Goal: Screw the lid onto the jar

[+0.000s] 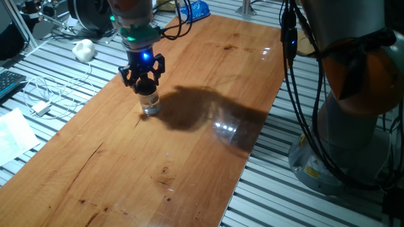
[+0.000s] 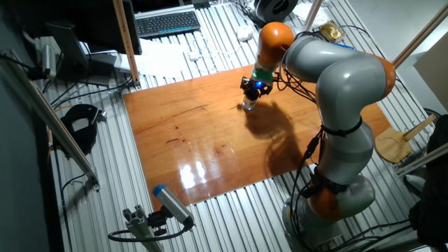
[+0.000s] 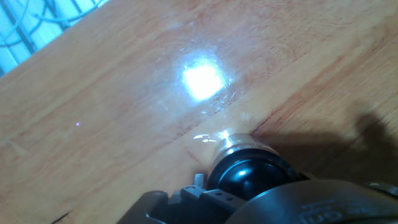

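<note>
The jar (image 1: 151, 104) stands upright near the table's (image 1: 189, 157) far-left edge, the lid (image 1: 148, 89) sitting right on top. The gripper (image 1: 143, 77) is straight above, axis in line with the jar's, fingers open around the lid, not closed on it.

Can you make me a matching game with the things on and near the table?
Things:
1. jar
2. lid
3. keyboard
4. white lumpy object

Descriptions:
A. black, on top of the jar, under the gripper
B. off the wooden board, on the slatted metal table
C. clear glass, standing on the wooden board
D. dark, lying beyond the board's far edge

Pairs: 1-C, 2-A, 3-D, 4-B
</note>
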`<state>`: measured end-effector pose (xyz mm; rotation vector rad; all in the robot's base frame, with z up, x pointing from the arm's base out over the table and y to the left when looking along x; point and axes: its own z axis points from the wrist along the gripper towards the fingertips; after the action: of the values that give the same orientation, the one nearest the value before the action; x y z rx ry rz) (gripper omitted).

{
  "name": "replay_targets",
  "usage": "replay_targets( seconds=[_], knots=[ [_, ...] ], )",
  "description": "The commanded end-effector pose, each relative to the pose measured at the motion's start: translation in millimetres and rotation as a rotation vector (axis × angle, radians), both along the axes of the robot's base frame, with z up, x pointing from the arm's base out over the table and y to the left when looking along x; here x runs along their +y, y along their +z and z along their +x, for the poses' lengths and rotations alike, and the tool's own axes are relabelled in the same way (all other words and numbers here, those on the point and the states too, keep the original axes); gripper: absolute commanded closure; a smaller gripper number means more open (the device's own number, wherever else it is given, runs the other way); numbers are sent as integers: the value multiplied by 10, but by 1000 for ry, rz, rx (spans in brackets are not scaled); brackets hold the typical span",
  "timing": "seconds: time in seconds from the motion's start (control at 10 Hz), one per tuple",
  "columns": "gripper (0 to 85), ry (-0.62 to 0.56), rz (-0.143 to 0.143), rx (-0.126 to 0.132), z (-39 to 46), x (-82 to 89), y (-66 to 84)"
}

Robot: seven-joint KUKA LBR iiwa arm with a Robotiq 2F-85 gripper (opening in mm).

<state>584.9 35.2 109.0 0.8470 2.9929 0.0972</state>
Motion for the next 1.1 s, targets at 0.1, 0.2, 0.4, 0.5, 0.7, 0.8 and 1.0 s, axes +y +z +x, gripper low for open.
replay_targets(
  seconds=[0.1, 0.2, 0.4, 0.5, 0.7, 0.8, 1.0],
  knots=[
    [170, -9, -2, -5, 3, 0, 6],
    [170, -3, -10, -5, 5, -1, 9],
    [170, 83, -43, 12, 23, -8, 31],
    [170, 123, -60, 11, 26, -4, 39],
    [170, 220, -92, 11, 27, 1, 44],
    [170, 244, -89, 10, 26, 4, 46],
    [170, 299, -87, 5, 28, 7, 47]
  ],
)
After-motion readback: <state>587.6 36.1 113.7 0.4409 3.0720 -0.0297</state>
